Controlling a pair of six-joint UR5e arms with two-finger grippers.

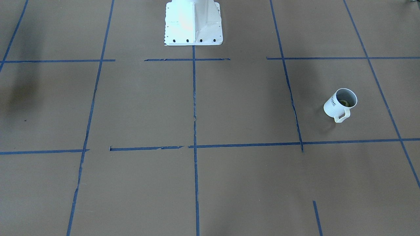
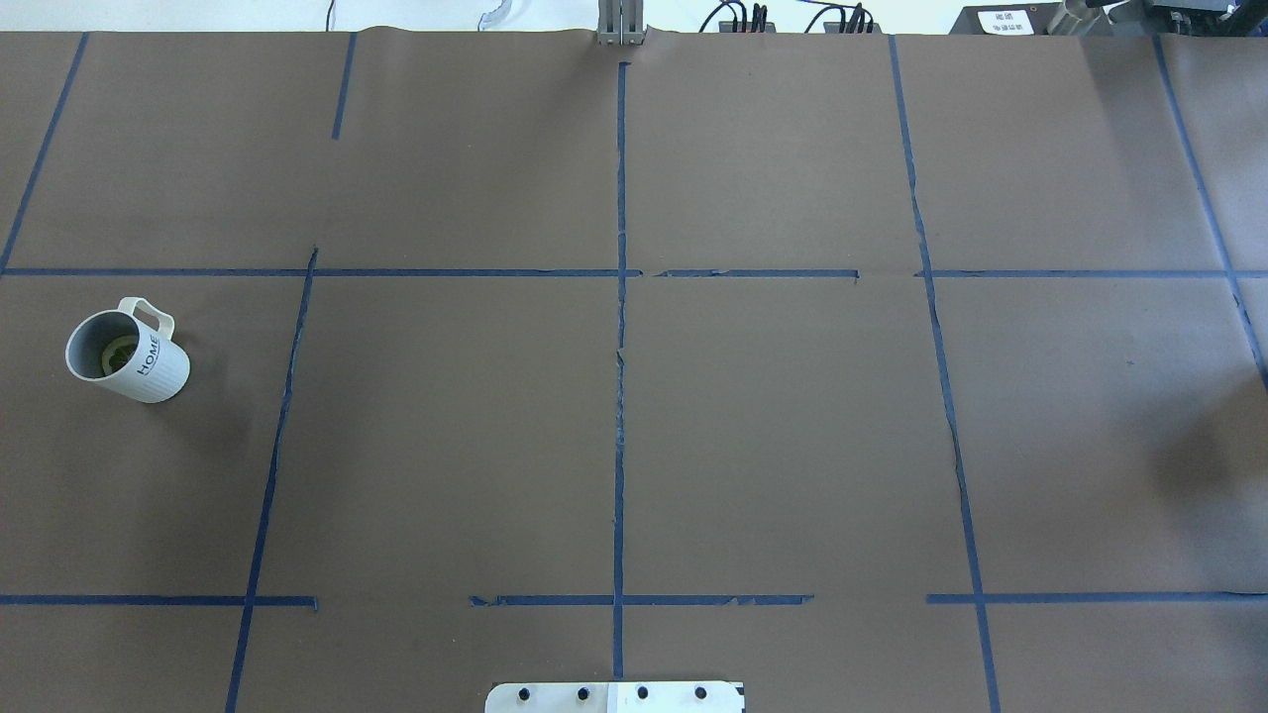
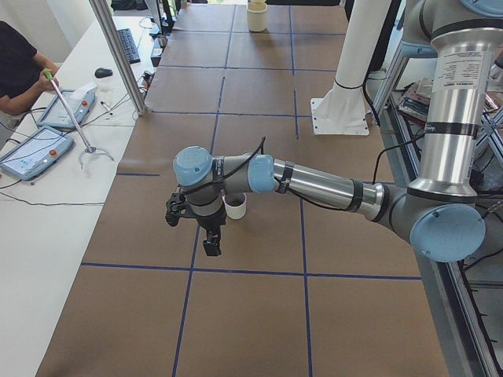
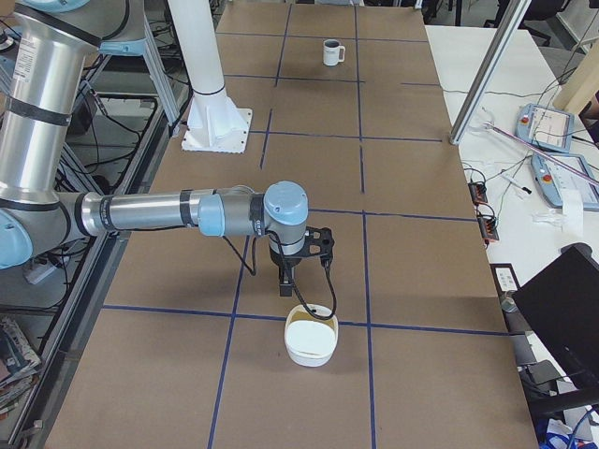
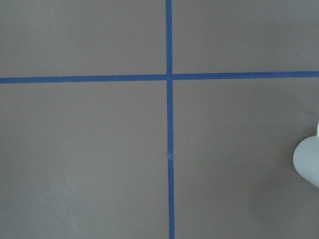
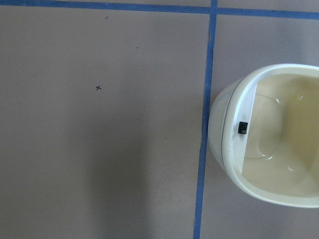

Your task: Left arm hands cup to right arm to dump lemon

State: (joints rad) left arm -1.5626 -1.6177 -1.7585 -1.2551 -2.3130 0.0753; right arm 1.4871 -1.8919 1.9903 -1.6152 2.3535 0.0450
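The cup (image 2: pixel 127 355) stands upright near the bench's (image 2: pixel 773 436) edge on the robot's left, about midway across its depth. Its handle is turned away from the robot. The lemon (image 2: pixel 119 354) lies inside it at the bottom.

In the left side view the left arm (image 3: pixel 330 184) reaches out high over the bench. Its gripper (image 3: pixel 191 233) hangs pointing down well above and to one side of the cup and appears to be clear of it, though the wrist overlaps the cup there. How wide its jaws stand cannot be told from that view.

Near the opposite end, the right arm (image 4: pixel 140 212) holds its gripper (image 4: pixel 285 283) pointing down close above a cream bowl (image 4: pixel 311 340). The bowl sits on a blue tape line (image 6: pixel 204 124). The spread of that gripper's jaws cannot be told either.
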